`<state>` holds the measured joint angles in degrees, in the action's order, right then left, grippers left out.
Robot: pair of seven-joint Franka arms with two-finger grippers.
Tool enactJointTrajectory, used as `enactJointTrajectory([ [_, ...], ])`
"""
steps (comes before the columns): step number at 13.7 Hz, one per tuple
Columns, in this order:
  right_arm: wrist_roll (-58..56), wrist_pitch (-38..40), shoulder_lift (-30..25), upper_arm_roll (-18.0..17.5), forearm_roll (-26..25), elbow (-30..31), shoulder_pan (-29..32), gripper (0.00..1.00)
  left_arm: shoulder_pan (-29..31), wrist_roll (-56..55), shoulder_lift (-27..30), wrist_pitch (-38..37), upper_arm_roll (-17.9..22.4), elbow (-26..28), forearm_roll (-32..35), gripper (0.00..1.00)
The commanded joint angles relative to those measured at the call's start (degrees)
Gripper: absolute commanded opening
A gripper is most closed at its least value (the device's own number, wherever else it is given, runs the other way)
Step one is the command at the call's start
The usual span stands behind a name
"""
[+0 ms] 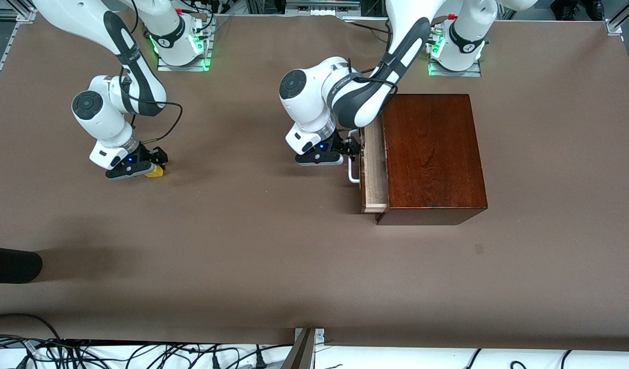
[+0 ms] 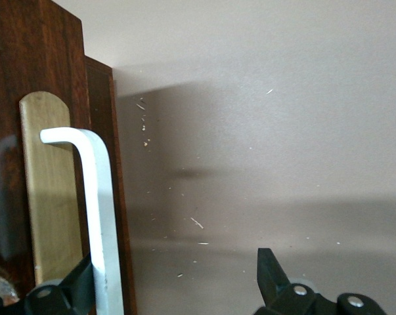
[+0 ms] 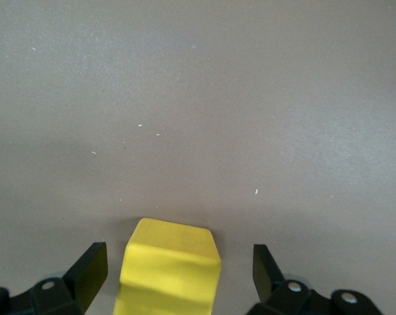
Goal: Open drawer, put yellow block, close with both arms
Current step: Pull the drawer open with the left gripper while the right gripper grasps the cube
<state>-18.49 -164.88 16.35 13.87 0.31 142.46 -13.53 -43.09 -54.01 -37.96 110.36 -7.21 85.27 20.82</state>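
Drawer (image 1: pixel 374 165), pale wood tray w/ white bar handle (image 1: pixel 353 166) in glossy mahogany box (image 1: pixel 433 154): slightly out. Left gripper (image 1: pixel 343 148) at handle, jaws apart astride bar, not clamped. Small yellow cube (image 1: pixel 155 172) on brown table (image 1: pixel 273 246) toward right arm's end, between spread jaws of right gripper (image 1: pixel 140 166), ungripped. Risks: bar slipping on pull; off-centre cube pushed aside. Path betw. cube & drawer unobstructed.

A robotics lab, by every sign: two white arms (image 1: pixel 114 107) bolted on metal base plates (image 1: pixel 183 64) with green status lights, a wide desk (image 1: pixel 273 256) under plain brown covering, aluminium framing (image 1: pixel 614 25) at the corners, and tangled black cables (image 1: pixel 114 353) along the white edge nearest the front camera.
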Motion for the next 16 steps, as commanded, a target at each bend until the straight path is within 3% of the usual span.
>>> enactJointTrajectory([
  [1,-0.85,-1.15,0.26,-0.69,0.22,0.54,0.35,0.47,-2.61,-1.18,-3.08,1.26,-0.35,-5.12,-3.24,1.00],
  [3,-0.76,-1.15,0.17,-0.69,0.65,0.54,0.35,0.21,-3.14,-1.62,-3.17,1.26,-0.35,-5.29,-3.33,1.00],
  [4,-0.76,-1.15,0.26,-0.78,0.66,0.54,0.35,0.19,-3.31,-1.80,-3.34,1.43,-0.35,-5.38,-3.33,1.00],
  [11,-0.41,-0.01,-1.67,-2.45,0.66,-0.16,0.35,0.18,-5.16,-3.03,-5.19,1.96,-0.26,-8.63,-4.46,1.00],
  [16,-0.41,13.15,-4.92,-2.97,1.01,-7.00,0.35,0.16,-6.21,-4.17,-6.51,2.05,-0.26,-10.65,-4.56,1.00],
])
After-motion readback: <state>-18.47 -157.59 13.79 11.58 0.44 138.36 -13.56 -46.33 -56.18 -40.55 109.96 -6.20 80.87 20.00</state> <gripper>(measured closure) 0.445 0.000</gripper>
